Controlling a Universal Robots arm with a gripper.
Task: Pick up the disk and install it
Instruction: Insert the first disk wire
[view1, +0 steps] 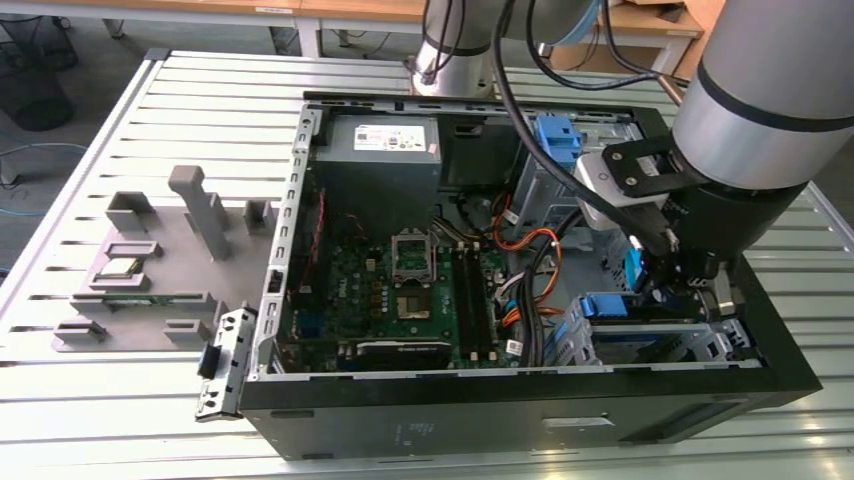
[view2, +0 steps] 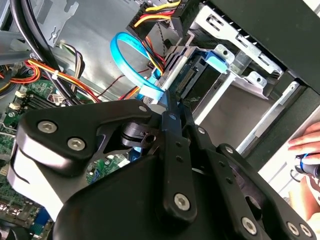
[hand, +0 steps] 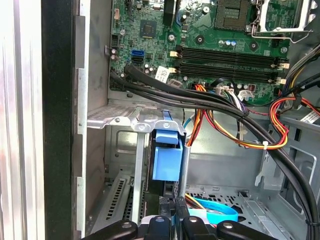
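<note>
Open PC case (view1: 534, 400) lies on a slatted table (view1: 160, 100), side panel off. Motherboard (view1: 400, 290) fills the middle of the case; grey PSU (view1: 380, 140) sits at the far end. Drive cage (view1: 654, 335) is at the near corner on the exterior view's right. Grey parts holder (view1: 147, 260) stands on the table, right beside the case on the exterior view's left.

Arm (view1: 761, 110) reaches down into the case over the drive cage. Gripper (view1: 671, 285) hangs just above the cage, by the blue parts there.

Disk (hand: 166, 155): in the first wrist view its blue carrier tab sticks up between the cage's metal rails, dark drive body below it going down into the bay. In the second wrist view the disk (view2: 200, 72) shows its connector edge and blue tab inside the cage, with a blue SATA cable (view2: 131, 57) looping just beside it.

Gripper (hand: 172, 220) fingers look close together, narrow gap, with nothing visibly clamped. Fingertips are near the disk; contact can't be told.

Progress, judged: pick-up done, disk is in the bay and looks mostly or fully seated. Whether it is latched is not visible. Cable looks unplugged from the disk.

A person's hand (view2: 306, 145) is outside the case edge.
</note>
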